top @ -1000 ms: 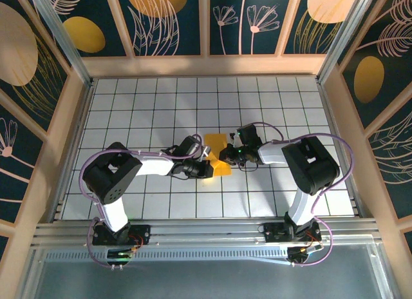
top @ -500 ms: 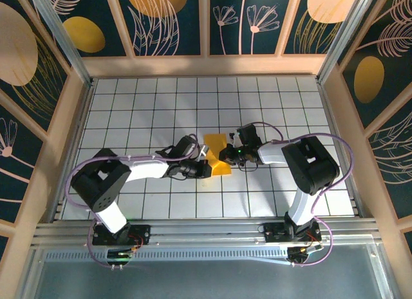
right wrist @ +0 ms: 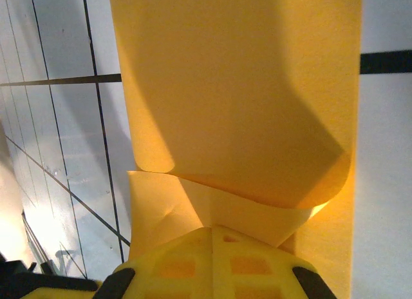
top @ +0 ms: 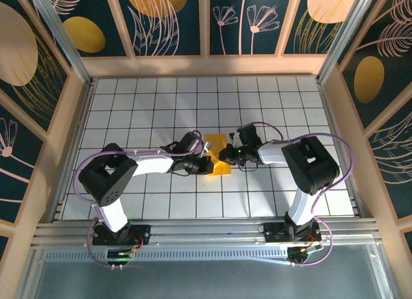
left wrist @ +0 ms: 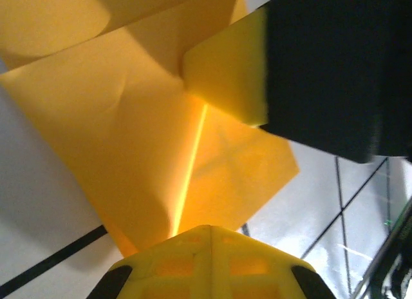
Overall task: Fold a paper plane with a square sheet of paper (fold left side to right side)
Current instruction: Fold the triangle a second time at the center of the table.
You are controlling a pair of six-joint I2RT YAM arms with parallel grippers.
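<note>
The square sheet of paper is orange-yellow and lies partly folded at the middle of the tiled floor. In the left wrist view the sheet shows a bright crease running up from my left gripper. That gripper is shut, and its tip rests on the paper's near edge. My left gripper reaches the sheet from the left, and my right gripper from the right. In the right wrist view a flap of the sheet curls up and over from my right gripper, which is shut and pressing on the paper inside its edges. The right gripper's fingertip sits over the sheet.
White tiled floor with black grid lines surrounds the paper. Wooden-framed patterned walls close in the left, back and right sides. The arm bases stand on the metal rail at the near edge.
The left arm's elbow swung out left and came back, and its gripper slid slightly up along the paper's left edge. The right arm has held still.
</note>
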